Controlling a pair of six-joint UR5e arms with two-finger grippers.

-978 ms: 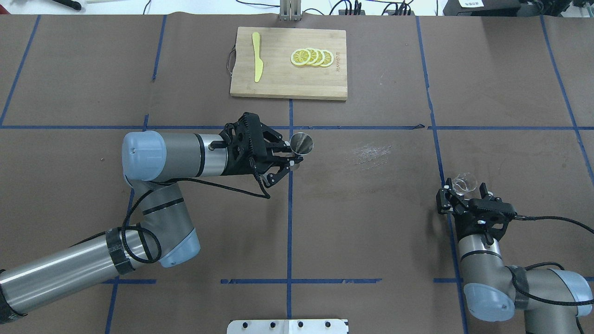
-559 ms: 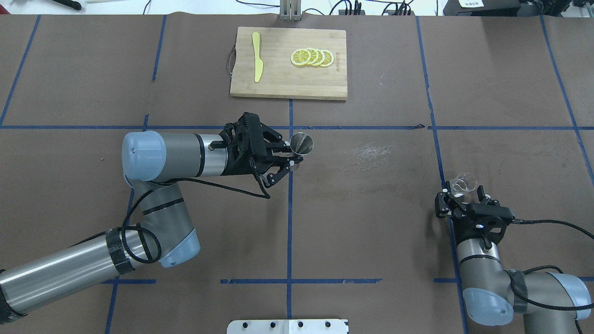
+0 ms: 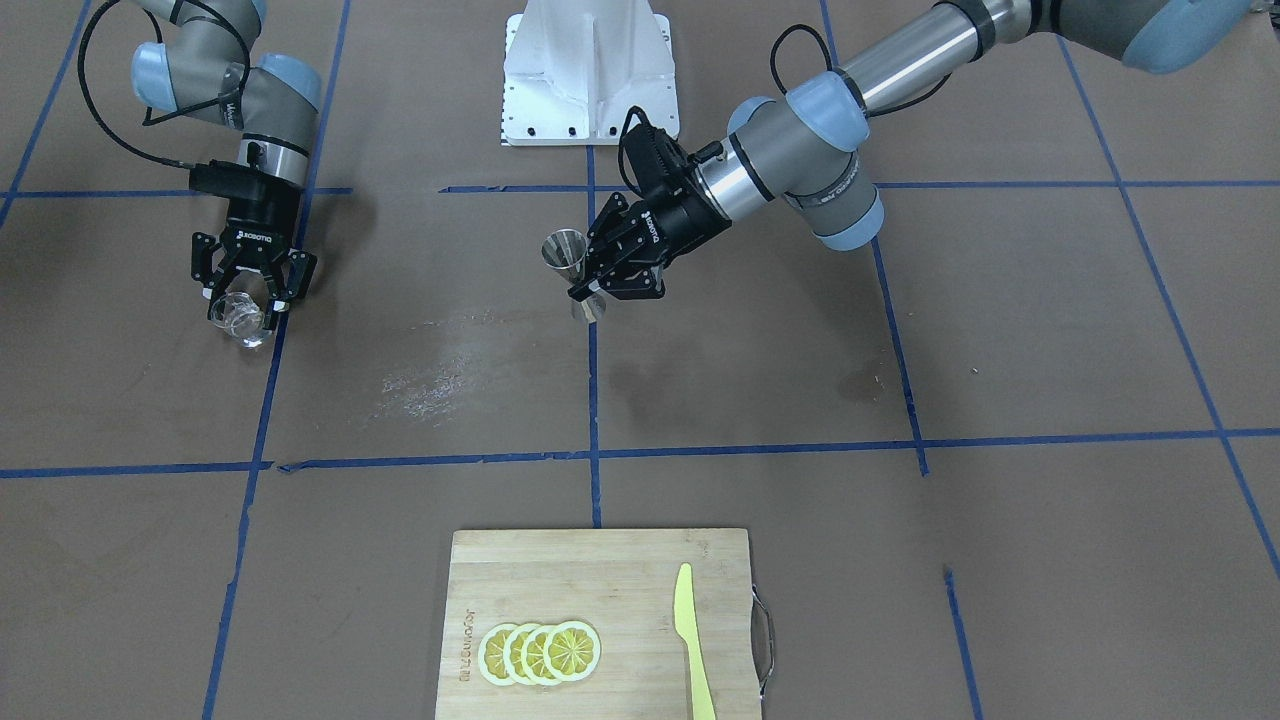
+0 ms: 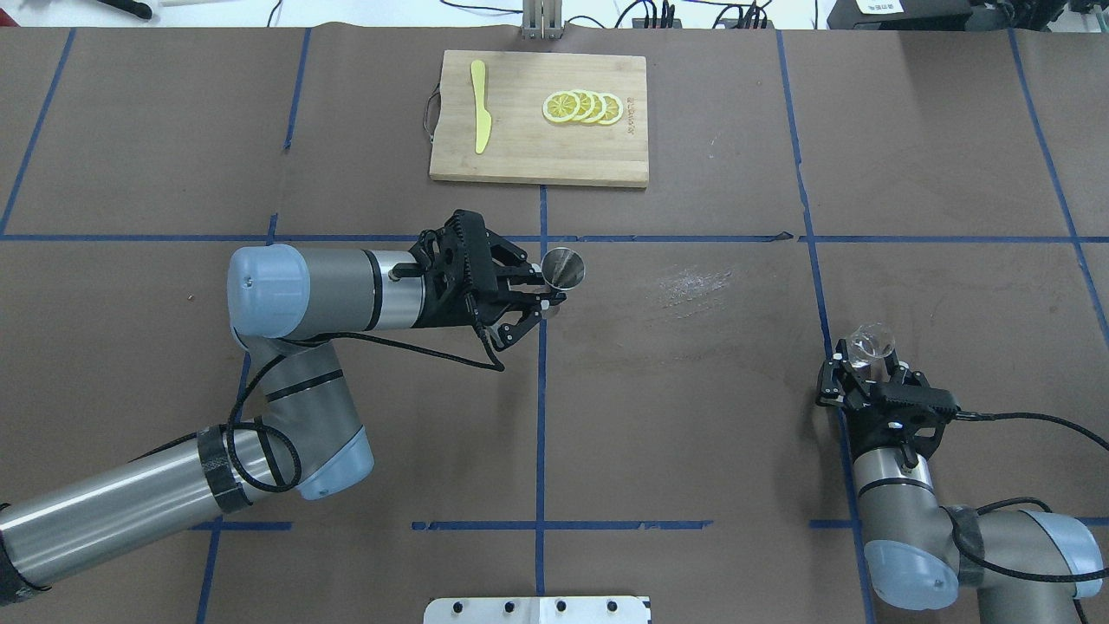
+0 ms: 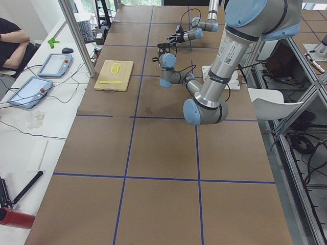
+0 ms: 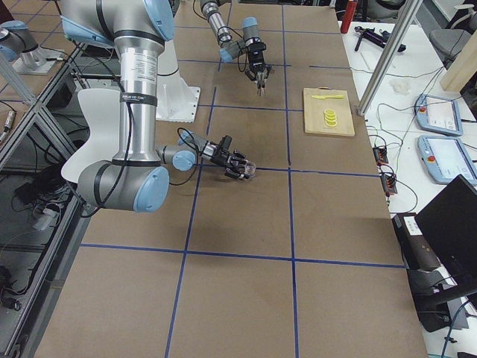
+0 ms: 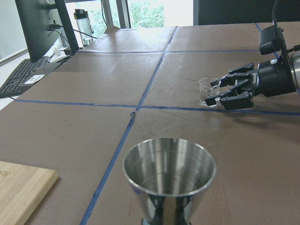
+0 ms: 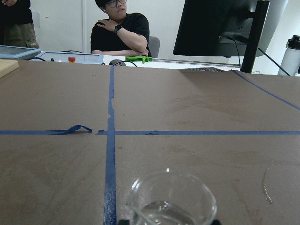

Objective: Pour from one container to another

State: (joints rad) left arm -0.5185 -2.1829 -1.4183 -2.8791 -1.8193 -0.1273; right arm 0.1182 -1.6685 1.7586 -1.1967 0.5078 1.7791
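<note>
Stainless-steel jigger (image 4: 564,267), upright, clamped at its waist by the left gripper (image 4: 546,292) near the centre of the table (image 4: 693,433). Clear glass cup (image 4: 870,341), upright with a little liquid inside, the right gripper (image 4: 866,360) closing around it, well apart

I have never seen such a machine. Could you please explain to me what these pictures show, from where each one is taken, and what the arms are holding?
These are two robot arms at one brown table. Two pictures look down from above, one from behind the robot and one facing it; two look from the table's ends; two come from cameras on the wrists. The left tool is shut on a steel jigger, held upright. The right tool is closing around a small glass cup. Farther away lies a cutting board with lemon slices and a yellow knife.
</note>
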